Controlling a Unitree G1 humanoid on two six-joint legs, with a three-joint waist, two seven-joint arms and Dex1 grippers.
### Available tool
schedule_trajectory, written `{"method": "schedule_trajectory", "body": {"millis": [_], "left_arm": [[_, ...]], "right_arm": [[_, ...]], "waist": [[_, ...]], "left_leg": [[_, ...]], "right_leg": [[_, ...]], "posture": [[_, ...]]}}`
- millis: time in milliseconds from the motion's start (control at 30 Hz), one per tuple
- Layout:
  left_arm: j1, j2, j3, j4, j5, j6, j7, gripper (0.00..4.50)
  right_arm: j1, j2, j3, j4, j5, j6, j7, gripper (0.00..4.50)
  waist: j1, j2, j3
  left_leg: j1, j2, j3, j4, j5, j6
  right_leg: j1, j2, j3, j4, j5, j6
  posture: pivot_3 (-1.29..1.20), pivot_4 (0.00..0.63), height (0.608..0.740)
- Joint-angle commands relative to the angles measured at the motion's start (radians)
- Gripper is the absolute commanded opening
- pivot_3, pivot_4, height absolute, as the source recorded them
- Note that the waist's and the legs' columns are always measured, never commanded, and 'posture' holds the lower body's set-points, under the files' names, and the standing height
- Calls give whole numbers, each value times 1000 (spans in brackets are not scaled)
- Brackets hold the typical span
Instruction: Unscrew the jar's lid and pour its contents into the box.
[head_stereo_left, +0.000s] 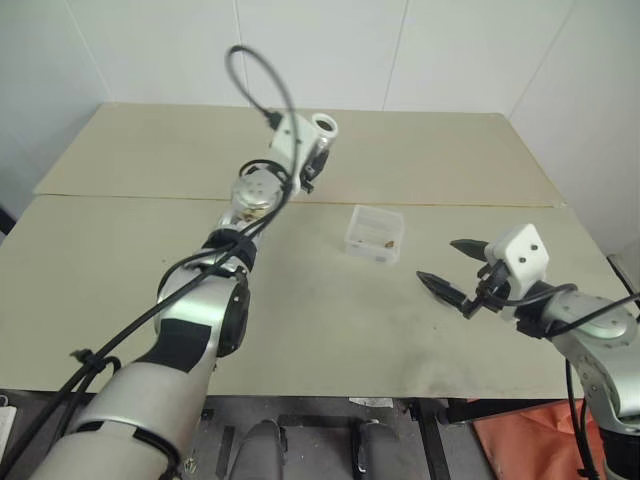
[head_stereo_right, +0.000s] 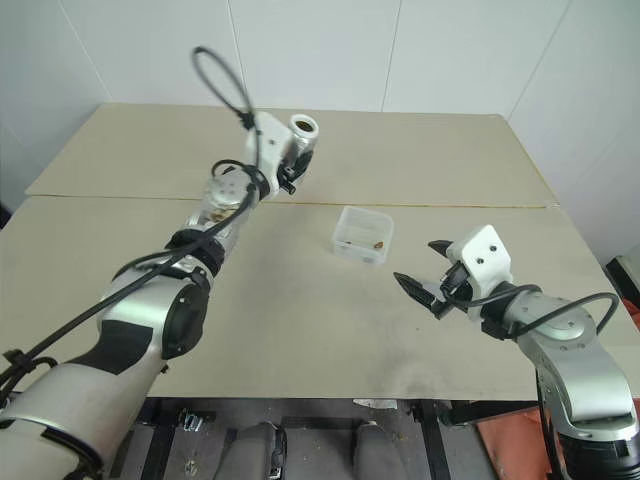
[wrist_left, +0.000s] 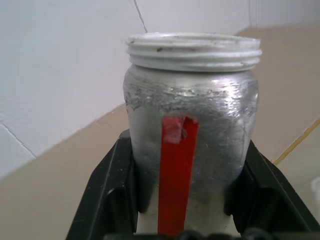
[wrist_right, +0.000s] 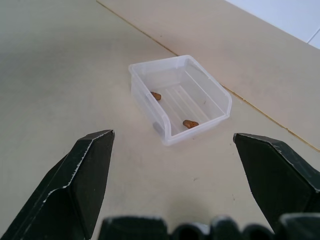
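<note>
Left wrist view: your left gripper (wrist_left: 185, 200) clamped on jar (wrist_left: 192, 130); jar mouth uncapped, red stripe facing camera. Head views: jar (head_stereo_left: 322, 128) held raised above far part of surface (head_stereo_left: 120, 290). Box (head_stereo_left: 375, 233) stands on surface between arms, two brown bits of contents (wrist_right: 190, 123) inside. Your right gripper (head_stereo_left: 460, 270) nearby, fingers apart, empty, pointing toward box.
</note>
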Motion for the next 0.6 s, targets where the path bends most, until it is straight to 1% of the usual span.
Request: {"method": "schedule_trajectory", "body": {"millis": [33,167,233,300,367,467,600], "left_arm": [[92,-26,34,-132,-85,-4,-65,1928],[303,-79,25,-383,-142,59,-73,1928],[413,-99,6,-510,-149,79,-67,1928],[486,-110,-8,-599,-149,108,-49,1928],[548,-113,-23,-658,-136,125,-21,1928],[606,-109,-46,-699,-116,128,7,1928],[652,-107,-61,-732,-115,156,35,1928]], "right_arm": [[-18,3,9,-1,2,-10,9,4467],[-29,10,29,17,-10,-21,9,4467],[-36,17,41,18,-14,-23,7,4467],[-40,21,49,20,-14,-25,9,4467],[-39,23,54,18,-17,-26,9,4467],[-37,19,60,21,-27,-28,11,4467],[-42,19,63,26,-35,-29,14,4467]], "waist": [[-1,0,0],[-2,0,0],[-2,0,0],[-3,0,0],[-3,0,0],[-3,0,0],[-4,0,0]], "left_leg": [[1,0,0,0,0,0],[1,0,0,1,1,-2],[2,0,0,2,1,-2],[2,0,-1,4,1,-2],[2,0,-1,6,1,-2],[3,0,-1,8,2,-1],[10,0,-2,9,2,0]], "right_leg": [[0,0,0,1,0,0],[0,0,1,5,0,0],[0,0,1,6,0,0],[0,0,1,7,0,-1],[0,0,1,9,0,-1],[2,0,1,9,2,-1],[8,1,1,8,2,1]], "posture": [[0,150,740],[0,150,740],[0,150,740],[0,150,740],[0,150,740],[0,150,740],[0,150,740]]}}
